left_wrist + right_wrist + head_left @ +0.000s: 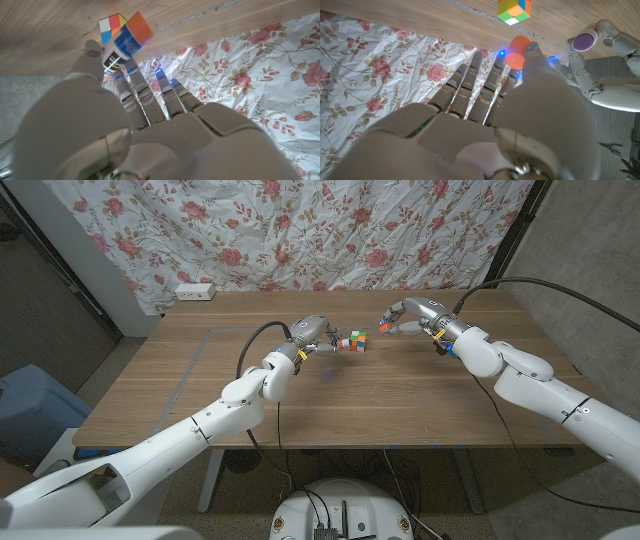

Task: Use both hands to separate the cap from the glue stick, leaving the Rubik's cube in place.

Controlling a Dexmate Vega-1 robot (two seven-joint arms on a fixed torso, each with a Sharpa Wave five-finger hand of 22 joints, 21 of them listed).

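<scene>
While the glue stick (122, 45) was held by the left hand (315, 338) beside the Rubik's cube (356, 341) mid-table, its orange cap (516, 51) was pinched by the right hand (405, 315); light, rigid, probably slick, best gripped mid-barrel.

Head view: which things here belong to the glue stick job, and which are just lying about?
Job:
- glue stick, held by the left hand
- orange cap, already off, held by the right hand
- Rubik's cube, on the table between the hands; to be left alone

Lying about:
- power strip at the table's far edge
- floral cloth behind the table
</scene>
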